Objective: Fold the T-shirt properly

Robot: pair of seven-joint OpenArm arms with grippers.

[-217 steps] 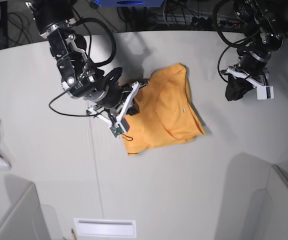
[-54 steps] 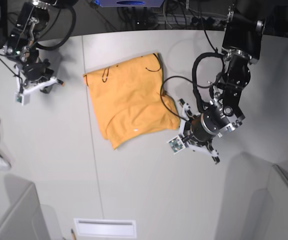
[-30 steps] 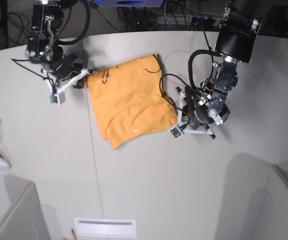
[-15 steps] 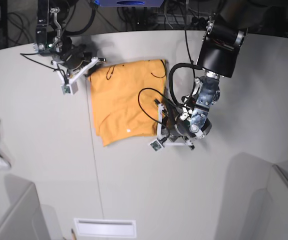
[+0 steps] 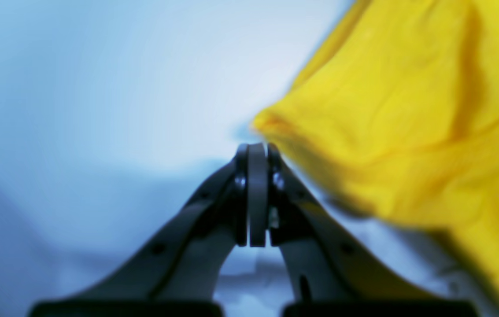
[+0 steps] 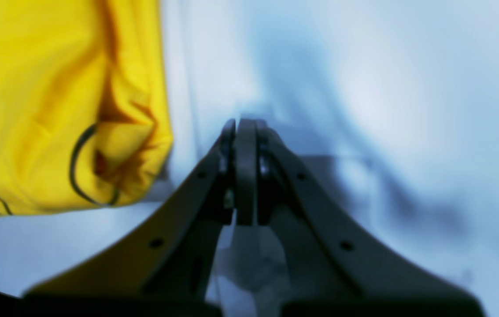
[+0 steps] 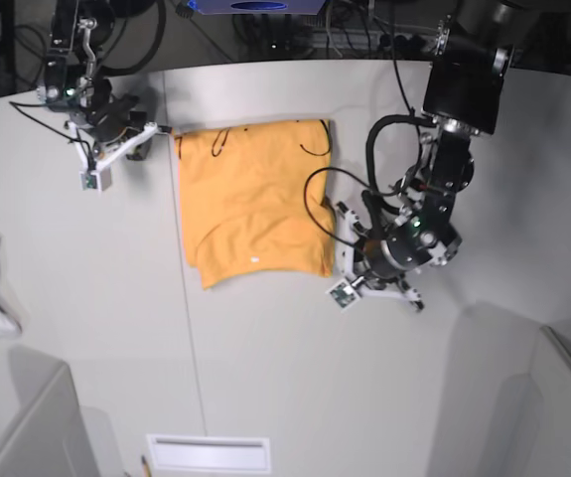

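Orange T-shirt (image 7: 253,204) lies folded on the counter (image 7: 265,368), long axis near-to-far, neckline marks at the far edge. Left pincer (image 5: 253,152) and right pincer (image 6: 240,127) are pressed together, empty.

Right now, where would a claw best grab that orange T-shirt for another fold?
Probably a corner of the folded T-shirt, coming in low from beside it. It lies flat, so only edges offer cloth to pinch. The shut left claw sits by the lower right corner, the shut right claw by the upper left.

Bright even light, blurred wrist views
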